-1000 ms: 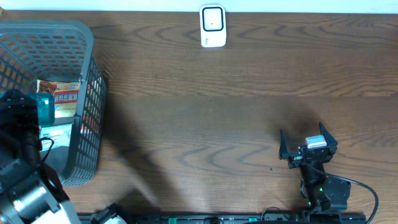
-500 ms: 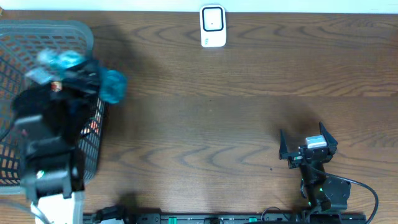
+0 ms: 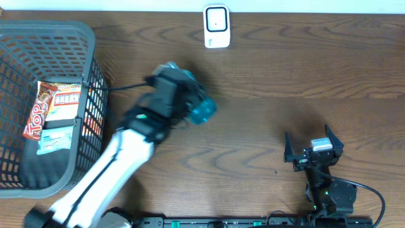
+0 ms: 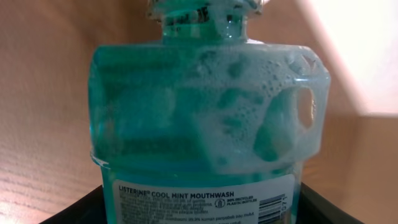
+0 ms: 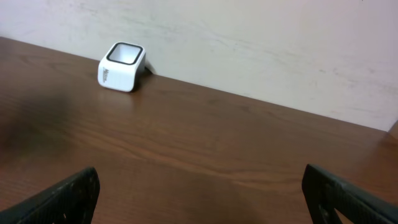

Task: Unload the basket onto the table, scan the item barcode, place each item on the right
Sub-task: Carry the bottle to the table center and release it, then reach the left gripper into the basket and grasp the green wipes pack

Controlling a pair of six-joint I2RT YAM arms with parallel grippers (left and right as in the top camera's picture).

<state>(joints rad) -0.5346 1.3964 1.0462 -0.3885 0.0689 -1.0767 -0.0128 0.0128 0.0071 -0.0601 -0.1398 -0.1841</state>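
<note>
A teal mouthwash bottle [image 3: 204, 111] hangs above the table left of centre, with my left gripper [image 3: 185, 96] shut on it. In the left wrist view the bottle [image 4: 205, 112] fills the frame, its liquid foamy. Its white label shows a barcode [image 4: 272, 207] at the lower right, and my left gripper [image 4: 199, 210] holds the bottle's lower part between two dark fingers [image 4: 71, 210]. The white scanner [image 3: 216, 26] stands at the table's far edge, also seen in the right wrist view as a small white box [image 5: 122, 66]. My right gripper [image 3: 312, 147] rests open and empty at the lower right.
A grey mesh basket [image 3: 88, 38] stands at the left edge with snack packets [image 3: 57, 104] inside. The left arm [image 3: 107, 171] stretches diagonally from the lower left. A pale wall [image 5: 280, 43] backs the table behind the scanner.
The left arm has swung out of the basket and to the right, carrying the mouthwash bottle toward the table's middle. The right arm has not moved.
</note>
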